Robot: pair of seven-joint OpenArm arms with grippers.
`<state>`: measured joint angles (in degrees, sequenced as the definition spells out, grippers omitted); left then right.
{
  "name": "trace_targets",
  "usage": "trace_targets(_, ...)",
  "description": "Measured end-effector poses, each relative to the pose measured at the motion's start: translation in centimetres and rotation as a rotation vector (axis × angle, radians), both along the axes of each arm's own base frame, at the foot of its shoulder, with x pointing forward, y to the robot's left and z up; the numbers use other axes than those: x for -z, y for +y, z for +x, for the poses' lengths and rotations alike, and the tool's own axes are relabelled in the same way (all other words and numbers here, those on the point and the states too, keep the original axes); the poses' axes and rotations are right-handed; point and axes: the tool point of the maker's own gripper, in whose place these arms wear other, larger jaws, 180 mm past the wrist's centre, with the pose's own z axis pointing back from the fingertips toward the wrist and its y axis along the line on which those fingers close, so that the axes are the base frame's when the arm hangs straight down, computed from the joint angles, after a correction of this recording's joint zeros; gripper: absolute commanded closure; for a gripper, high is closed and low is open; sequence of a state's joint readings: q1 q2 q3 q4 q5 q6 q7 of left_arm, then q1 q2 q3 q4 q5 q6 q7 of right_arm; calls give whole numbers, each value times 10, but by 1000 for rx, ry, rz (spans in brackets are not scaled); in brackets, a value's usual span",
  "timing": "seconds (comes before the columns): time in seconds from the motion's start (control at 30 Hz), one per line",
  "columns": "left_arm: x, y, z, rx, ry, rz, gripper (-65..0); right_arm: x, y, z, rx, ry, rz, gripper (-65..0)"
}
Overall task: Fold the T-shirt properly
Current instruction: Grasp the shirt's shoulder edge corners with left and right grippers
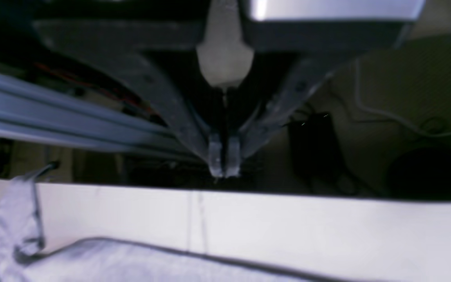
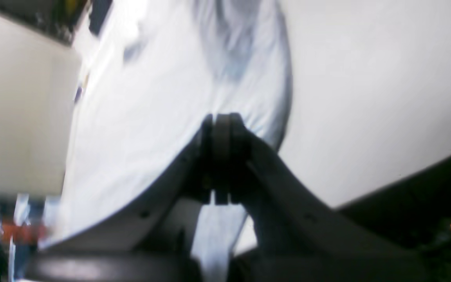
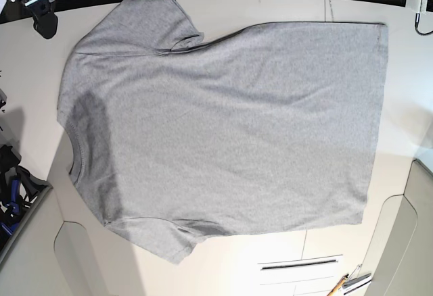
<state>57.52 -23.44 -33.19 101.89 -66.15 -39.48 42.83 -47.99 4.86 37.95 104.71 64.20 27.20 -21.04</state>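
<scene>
Listing, from the fingers outward:

1. Right gripper (image 2: 221,121): fingers clenched pad to pad, nothing between them. In the overhead view it hangs off the shirt, just outside the upper sleeve (image 3: 145,22).
2. Left gripper (image 1: 224,166): fingers likewise pressed together and empty, poised above the table (image 3: 203,262) edge. Cloth lies on the camera side of the fingertips, not touching them.
3. T-shirt (image 3: 230,127): spread flat on the table, plain grey side up, no lettering visible. It fans out ahead of the right fingers. The hem corner (image 3: 382,29) is the part nearest the left fingers. The collar (image 3: 71,151) and lower sleeve (image 3: 162,238) lie farther from both.

Handling, as a judgement: light, limp cotton knit, not fragile and not slippery. It should drape and drag rather than hold a shape, and a pinch may lift one layer alone.

Hold points, as a judgement: for the right fingers, the upper shoulder seam where the sleeve joins; for the left fingers, the near hem corner. Both layers should be pinched at the edge. Both pairs of fingers must part first.
</scene>
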Motion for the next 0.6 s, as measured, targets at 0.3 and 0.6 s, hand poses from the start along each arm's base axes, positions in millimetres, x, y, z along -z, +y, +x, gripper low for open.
trace_targets(0.3, -2, -3, 25, 3, -55, -11, 0, 22, -2, 23, 2, 28, -98, -244)
trace_targets(0.6, -6, -3, 43, 9, -98, -9, -307, 31, -19, 42, 61, 75, -177, -373)
